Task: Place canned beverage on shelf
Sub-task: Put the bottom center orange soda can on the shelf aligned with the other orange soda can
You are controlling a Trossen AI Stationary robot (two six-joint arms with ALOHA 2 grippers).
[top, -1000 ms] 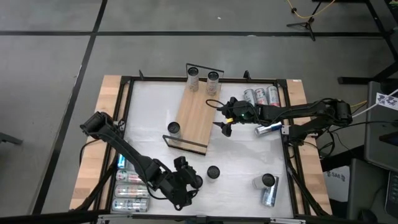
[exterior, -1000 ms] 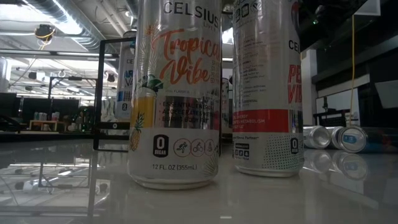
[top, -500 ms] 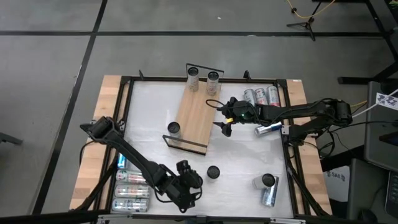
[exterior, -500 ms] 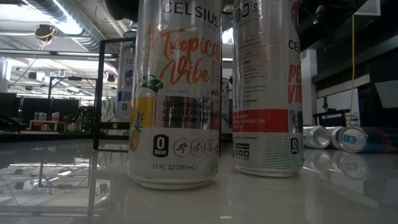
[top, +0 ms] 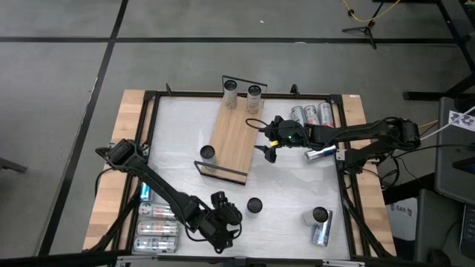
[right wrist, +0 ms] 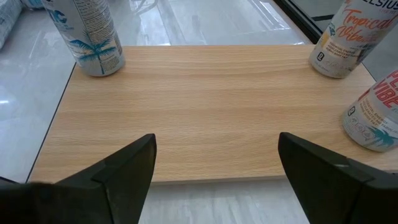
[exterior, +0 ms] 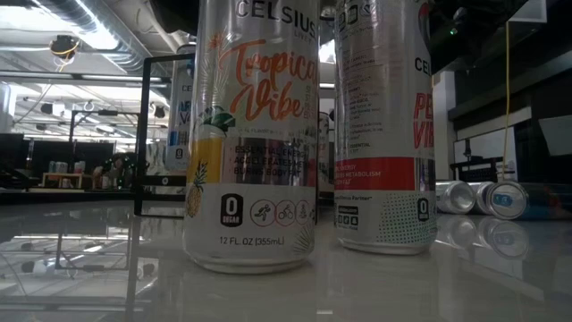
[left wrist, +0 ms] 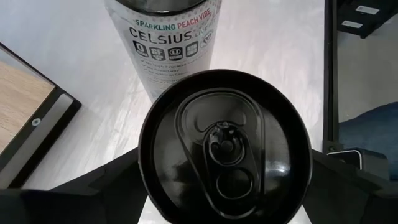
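Shelf (top: 231,137): light-wood board lying on the white counter (top: 178,126), a black wire rail at each short end. It carries 3 upright cans: 2 at the far end (top: 231,92) (top: 254,94), 1 at the near end (top: 207,153).

Black-topped can (top: 254,205): upright on the counter near the front edge, off the shelf; in the left wrist view its top (left wrist: 224,149) sits between the fingers.

Left gripper (top: 226,222): low at the front of the counter, just beside this can, fingers spread and released.

Right gripper (top: 269,148): beside the shelf's right long edge, fingers (right wrist: 124,168) apart, grasping nothing (bare board ahead).

Other cans: 3 lying at the far right (top: 310,115); several at the front left (top: 156,226).
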